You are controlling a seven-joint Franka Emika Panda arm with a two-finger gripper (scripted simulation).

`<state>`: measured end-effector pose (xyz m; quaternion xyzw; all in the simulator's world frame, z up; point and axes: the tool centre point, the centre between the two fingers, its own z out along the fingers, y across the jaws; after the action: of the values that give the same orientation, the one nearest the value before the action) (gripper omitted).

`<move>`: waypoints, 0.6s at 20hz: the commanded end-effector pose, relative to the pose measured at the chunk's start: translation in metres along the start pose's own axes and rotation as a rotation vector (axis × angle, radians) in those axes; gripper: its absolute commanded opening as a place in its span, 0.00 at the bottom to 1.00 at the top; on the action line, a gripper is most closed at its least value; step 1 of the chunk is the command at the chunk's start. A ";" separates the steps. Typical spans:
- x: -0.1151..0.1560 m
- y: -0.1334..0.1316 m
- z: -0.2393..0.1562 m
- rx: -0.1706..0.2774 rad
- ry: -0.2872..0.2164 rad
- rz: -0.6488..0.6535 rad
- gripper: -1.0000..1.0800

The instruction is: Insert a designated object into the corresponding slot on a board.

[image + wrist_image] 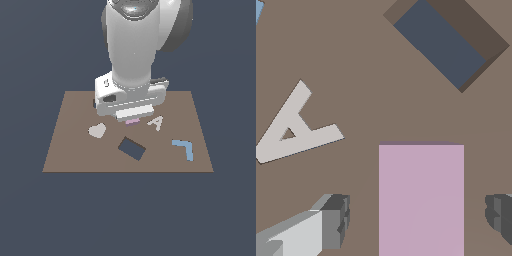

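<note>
The pale pink rectangular block [421,200] lies flat on the brown board [356,60]. In the exterior view only a sliver of the block [132,121] shows under the hand. My gripper [416,220] is open and straddles the block, with a gap between each finger [331,220] and the block's sides. In the exterior view the gripper [132,117] hangs low over the board [70,150], near its middle and towards the back. The dark navy rectangular slot [131,148] lies turned at an angle in front of the block. It is empty in the wrist view [443,45].
A whitish letter A [157,122] [293,127] lies close beside the block. A whitish heart [97,131] lies towards the exterior view's left. A light blue L-shaped piece [184,148] lies towards the right. A small dark cut-out [94,103] shows partly behind the hand.
</note>
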<state>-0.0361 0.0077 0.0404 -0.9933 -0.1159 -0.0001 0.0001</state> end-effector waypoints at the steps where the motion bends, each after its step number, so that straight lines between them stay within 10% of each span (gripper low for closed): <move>1: 0.000 0.000 0.007 0.000 0.000 -0.001 0.96; 4: 0.000 0.000 0.010 0.000 0.000 -0.001 0.96; 5: 0.000 0.000 0.010 0.000 0.000 -0.001 0.00; 12: 0.000 0.000 0.010 0.000 0.000 -0.001 0.00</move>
<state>-0.0366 0.0069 0.0305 -0.9932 -0.1160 0.0001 -0.0003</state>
